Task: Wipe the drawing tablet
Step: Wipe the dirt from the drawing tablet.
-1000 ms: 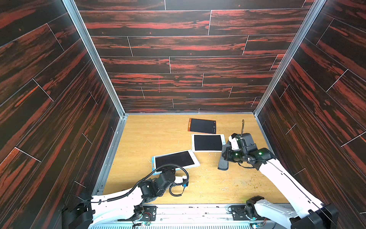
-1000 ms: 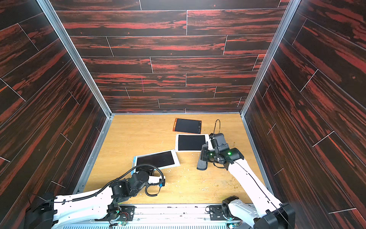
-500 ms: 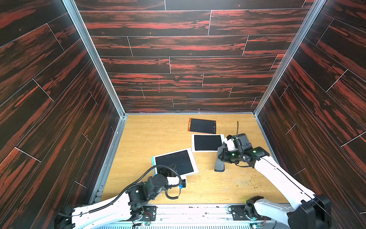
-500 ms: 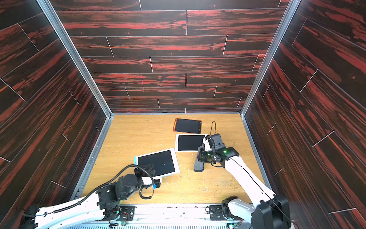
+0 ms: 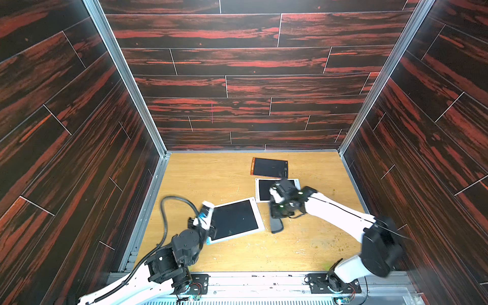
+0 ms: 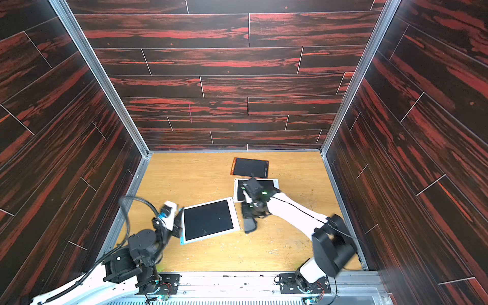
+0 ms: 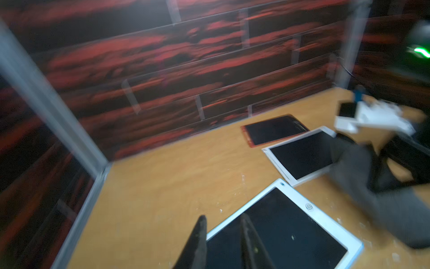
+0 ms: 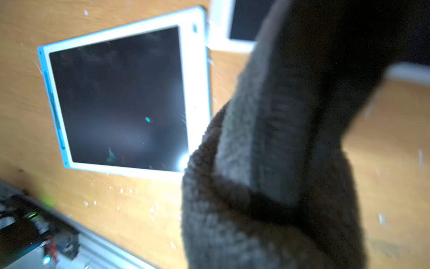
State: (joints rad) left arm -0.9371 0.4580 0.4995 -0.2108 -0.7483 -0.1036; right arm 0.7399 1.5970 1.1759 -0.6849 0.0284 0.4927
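The right gripper (image 5: 276, 210) has its jaws clamped on a gray cloth (image 5: 276, 225) hanging just beside the blue-edged drawing tablet (image 5: 235, 219). The left gripper (image 7: 223, 221) has its jaws slightly apart over that tablet's edge

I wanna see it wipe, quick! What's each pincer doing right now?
Left pincer: open a little, tips raised well above the table.
Right pincer: closed, holding the dark grey knitted cloth.

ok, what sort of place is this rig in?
Probably a closed robot test booth: dark wood-print walls with metal corner posts box in a wooden table, two arms are bolted to a front rail, and the right claw holds a cloth beside a tablet.
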